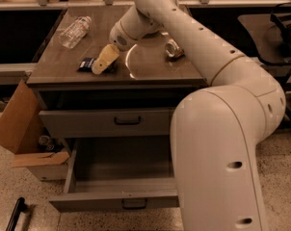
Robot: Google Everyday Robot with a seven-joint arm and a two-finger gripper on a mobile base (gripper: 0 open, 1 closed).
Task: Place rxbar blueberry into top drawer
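The rxbar blueberry point(85, 64), a flat dark navy bar, lies on the cabinet's wooden top near its front left. My gripper point(101, 65), tan at its end, is down on the top at the bar's middle and covers part of it. The top drawer point(87, 123) is the upper of two grey drawers, with a small dark handle point(127, 121) on its front. A dark gap shows above that front and its inside is in shadow. My white arm reaches in from the right and fills the lower right of the view.
A clear plastic bottle point(74, 31) lies at the back left of the top. A shiny can point(173, 48) lies at the right. The lower drawer point(121, 173) is pulled far out and shows a deep grey box. A cardboard box point(20, 129) stands on the floor at the left.
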